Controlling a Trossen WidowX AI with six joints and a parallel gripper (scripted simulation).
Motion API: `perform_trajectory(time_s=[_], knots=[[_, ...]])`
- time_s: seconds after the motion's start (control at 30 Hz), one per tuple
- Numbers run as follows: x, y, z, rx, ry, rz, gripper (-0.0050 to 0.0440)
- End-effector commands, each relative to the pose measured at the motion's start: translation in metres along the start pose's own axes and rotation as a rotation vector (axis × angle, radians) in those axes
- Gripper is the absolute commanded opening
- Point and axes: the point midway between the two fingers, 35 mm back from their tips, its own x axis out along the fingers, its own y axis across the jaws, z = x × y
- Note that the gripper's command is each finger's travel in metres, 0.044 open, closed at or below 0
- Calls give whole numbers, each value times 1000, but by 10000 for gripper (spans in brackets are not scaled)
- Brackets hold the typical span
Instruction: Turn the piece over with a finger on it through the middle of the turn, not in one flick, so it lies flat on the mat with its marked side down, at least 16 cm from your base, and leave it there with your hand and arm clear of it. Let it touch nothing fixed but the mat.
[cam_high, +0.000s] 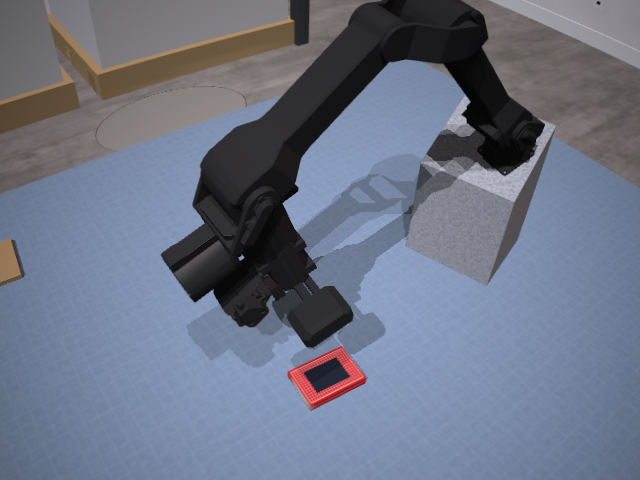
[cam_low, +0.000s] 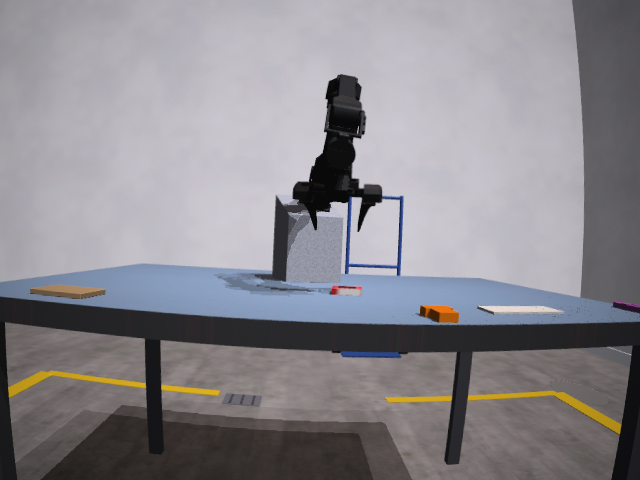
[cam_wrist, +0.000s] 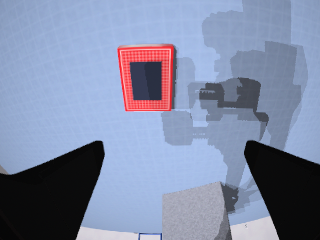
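Observation:
The piece is a flat red rectangular block (cam_high: 326, 377) with a dark marked panel facing up. It lies flat on the blue mat (cam_high: 155, 361). It also shows in the wrist view (cam_wrist: 147, 78) and as a low red slab in the exterior view (cam_low: 345, 290). My gripper (cam_low: 338, 225) hangs well above the mat, between the piece and the base block, fingers spread wide and empty. In the wrist view the two dark fingertips frame the lower corners, with the piece beyond them. In the top view one finger (cam_high: 319, 315) shows just behind the piece.
The arm stands on a grey stone block (cam_high: 478, 198). A blue frame (cam_low: 374, 235) stands behind it. A tan board (cam_low: 67, 291), an orange piece (cam_low: 439, 313), a white plate (cam_low: 519, 309) and a purple piece (cam_low: 626, 305) lie elsewhere on the mat.

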Motion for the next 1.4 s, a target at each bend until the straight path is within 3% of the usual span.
perform_trajectory(time_s=[0.0,0.27,0.33,0.37,0.83,0.9,0.93,1.37], knots=[[26,9,13,-1,69,-1,440],[81,28,34,-8,192,-6,440],[81,28,34,-8,192,-6,440],[52,20,29,-8,127,-3,440],[81,28,33,-8,192,-6,440],[81,28,33,-8,192,-6,440],[68,26,33,-12,162,-4,440],[80,27,33,-8,189,-6,440]])
